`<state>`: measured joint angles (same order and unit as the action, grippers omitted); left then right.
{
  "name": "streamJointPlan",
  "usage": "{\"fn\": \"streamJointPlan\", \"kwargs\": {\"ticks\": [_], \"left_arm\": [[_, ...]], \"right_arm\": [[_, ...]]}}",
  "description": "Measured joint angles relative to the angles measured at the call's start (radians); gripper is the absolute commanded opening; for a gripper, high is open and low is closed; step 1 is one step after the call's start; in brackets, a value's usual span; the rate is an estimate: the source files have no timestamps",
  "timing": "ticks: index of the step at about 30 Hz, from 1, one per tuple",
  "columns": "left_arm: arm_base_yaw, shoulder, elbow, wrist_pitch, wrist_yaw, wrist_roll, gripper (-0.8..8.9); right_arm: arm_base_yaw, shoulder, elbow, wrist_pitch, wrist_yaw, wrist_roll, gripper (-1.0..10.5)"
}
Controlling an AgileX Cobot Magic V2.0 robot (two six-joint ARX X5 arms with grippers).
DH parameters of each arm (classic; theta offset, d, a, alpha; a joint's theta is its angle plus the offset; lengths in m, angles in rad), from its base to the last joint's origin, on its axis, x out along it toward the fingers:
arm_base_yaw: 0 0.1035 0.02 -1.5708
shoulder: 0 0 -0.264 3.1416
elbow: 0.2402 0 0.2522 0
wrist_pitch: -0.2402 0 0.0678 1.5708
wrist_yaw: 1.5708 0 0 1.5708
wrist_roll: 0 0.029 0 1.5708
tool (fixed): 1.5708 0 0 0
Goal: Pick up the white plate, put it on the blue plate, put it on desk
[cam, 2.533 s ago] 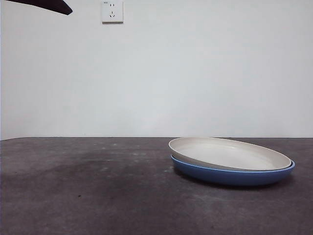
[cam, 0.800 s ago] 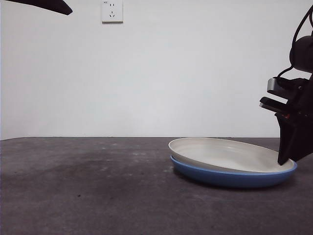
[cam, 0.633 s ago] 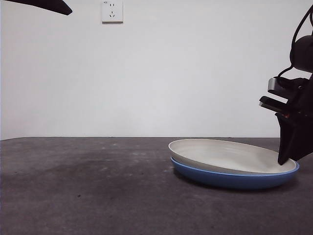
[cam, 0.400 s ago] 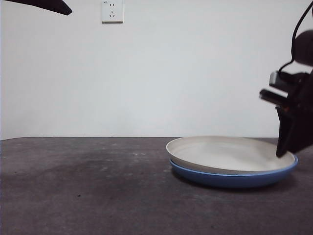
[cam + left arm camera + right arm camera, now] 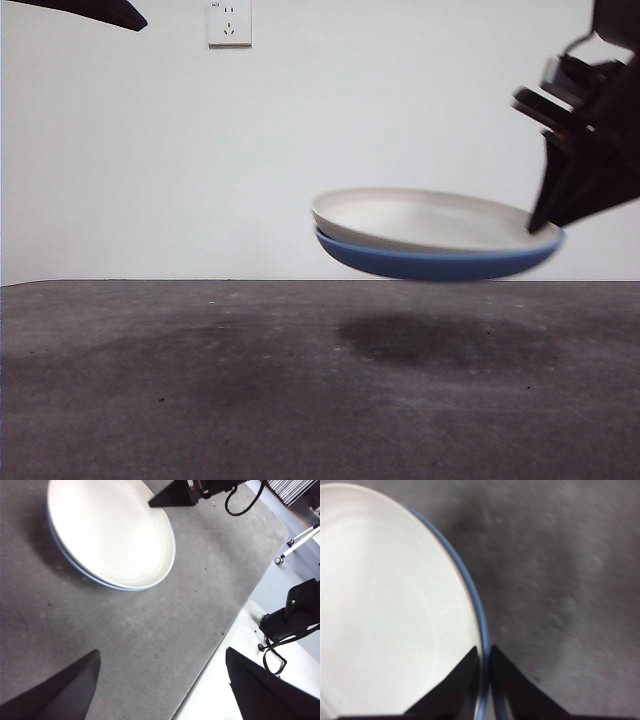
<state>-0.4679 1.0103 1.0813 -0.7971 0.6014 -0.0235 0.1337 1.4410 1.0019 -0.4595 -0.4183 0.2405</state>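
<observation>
Right end effector [image 5: 541,222] clamping stacked plates' rim [image 5: 545,240]

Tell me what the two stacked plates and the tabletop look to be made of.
White plate: probably matte ceramic or melamine; dull cream surface with faint rings. Blue plate: likely the same, glazed; smooth, even blue. Tabletop: unclear, perhaps laminate or a mat; mottled, scuffed dark grey.

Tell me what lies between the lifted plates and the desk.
Nothing: in the front view only air separates the blue plate, carrying the white plate, from the desk; just their shadow lies below.
</observation>
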Motion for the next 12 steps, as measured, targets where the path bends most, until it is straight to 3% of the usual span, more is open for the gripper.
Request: {"fn": "streamJointPlan", "kwargs": {"ticks": [12], "left_arm": [[0.000, 0.000, 0.000, 0.000, 0.000, 0.000, 4.02]], "right_arm": [[0.177, 0.089, 0.093, 0.061, 0.057, 0.076, 0.1]]}}
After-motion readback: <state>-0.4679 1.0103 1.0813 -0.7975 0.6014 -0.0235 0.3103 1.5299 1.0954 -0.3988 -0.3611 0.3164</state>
